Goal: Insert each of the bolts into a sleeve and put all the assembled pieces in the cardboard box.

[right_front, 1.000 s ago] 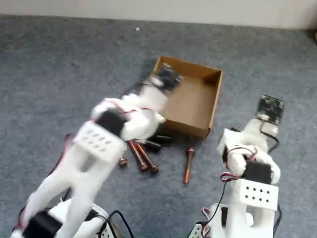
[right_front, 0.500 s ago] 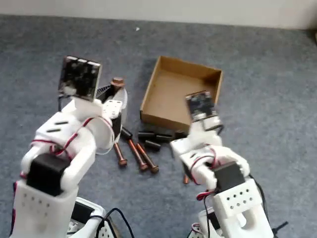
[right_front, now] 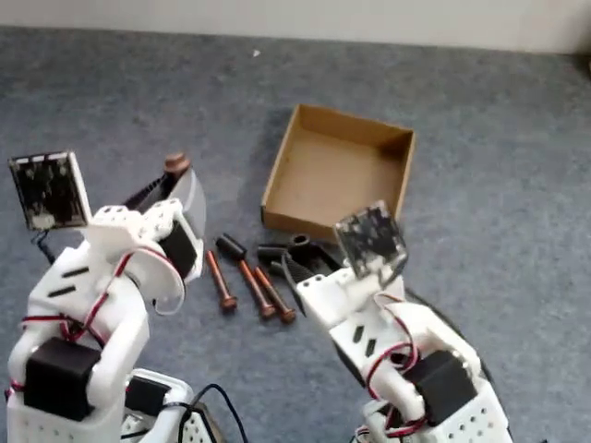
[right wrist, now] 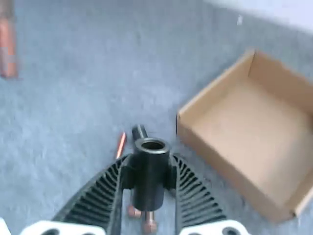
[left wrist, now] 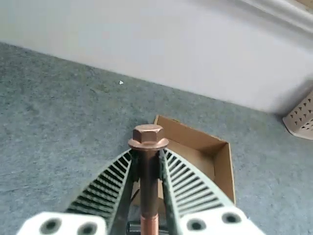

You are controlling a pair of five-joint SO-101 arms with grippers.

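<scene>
- Up off the grey carpet (right_front: 480, 138), the left gripper (left wrist: 147, 155) is seen. Its fingers are drawn narrow and clamped on a copper bolt (left wrist: 146, 188).
- The bolt is gripped on the shank just under the hex head, with the head uppermost. The shank's lower end is cut off at the frame edge in the left wrist view.
- The right gripper (right wrist: 149, 164) is closed on a black sleeve (right wrist: 148, 178), bore opening turned up. The sleeve's lower end is visible btwn the fingers.
- From the high view, the held sleeve is hard to tell apart from the dark fingers around it.
- The cardboard box (right_front: 314, 224) is set open side up on the carpet, beyond both grippers. Its front corner on the right arm's side is covered by that arm's wrist board (right_front: 369, 240).
- Three loose bolts (right_front: 254, 288) are laid side by side in front of the box, btwn the arms, heads toward the arms.
- A loose sleeve (right_front: 231, 247) is lying just beyond them.
- More dark pieces (right_front: 271, 251) by the box's front wall are partly covered by the right gripper. Their count can't be told.
</scene>
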